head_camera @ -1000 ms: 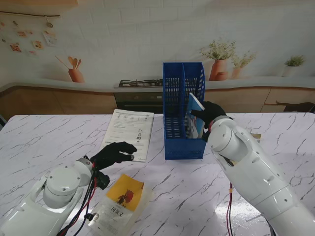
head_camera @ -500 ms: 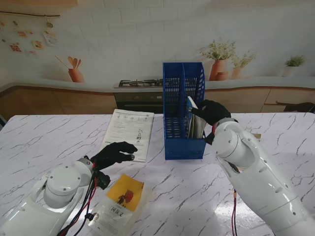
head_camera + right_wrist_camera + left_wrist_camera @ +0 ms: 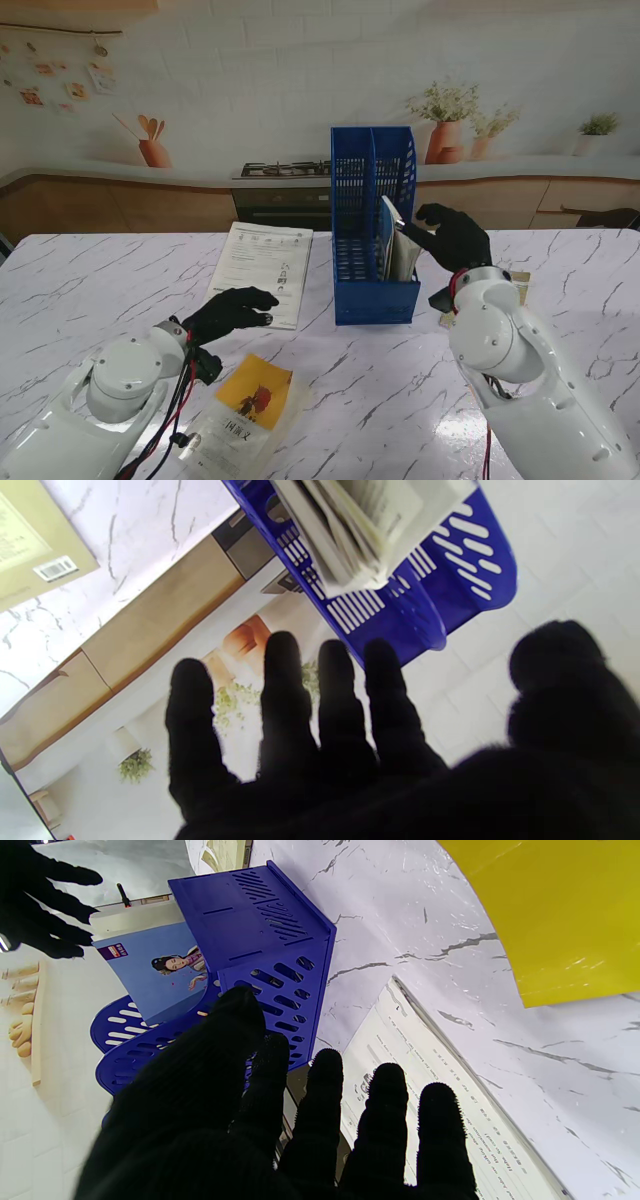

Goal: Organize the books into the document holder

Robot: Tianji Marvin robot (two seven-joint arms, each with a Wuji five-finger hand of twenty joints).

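Book [image 3: 392, 243] standing in the blue document holder [image 3: 360, 285], centre of frame.
Right hand [image 3: 453, 236] hovers just beside it, fingers spread, empty; left hand [image 3: 228, 312] hovers open near the white booklet [image 3: 262, 268], yellow book [image 3: 252, 398] lower left.

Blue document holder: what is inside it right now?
The blue document holder has one blue-covered book in its right compartment, leaning. The left compartment's floor is hidden behind the front wall.
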